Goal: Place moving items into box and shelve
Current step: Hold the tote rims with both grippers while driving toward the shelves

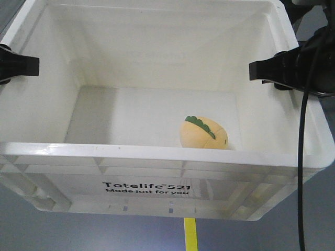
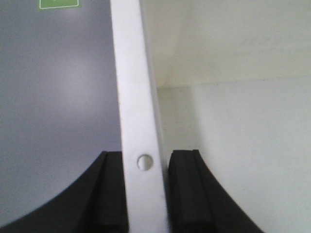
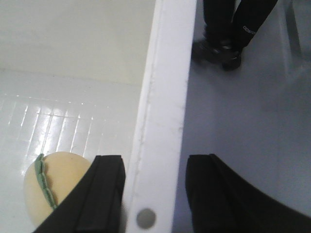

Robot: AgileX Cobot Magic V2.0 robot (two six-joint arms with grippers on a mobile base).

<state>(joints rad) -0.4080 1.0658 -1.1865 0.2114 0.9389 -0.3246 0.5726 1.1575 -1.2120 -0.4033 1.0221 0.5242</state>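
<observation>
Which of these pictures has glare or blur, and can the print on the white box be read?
Front-facing view: the box interior is washed out, its near rim shines, yet the black print reads clearly and the plush toy is fairly sharp. Left wrist view: soft all over, the rim and left gripper fingers blurred. Right wrist view: glare streaks on the box floor, plush soft.

Setting: lab or warehouse-type test floor. Smooth grey floor under white box; yellow floor line below box front; green floor marker outside box rim; bystander's dark shoes beside box.
</observation>
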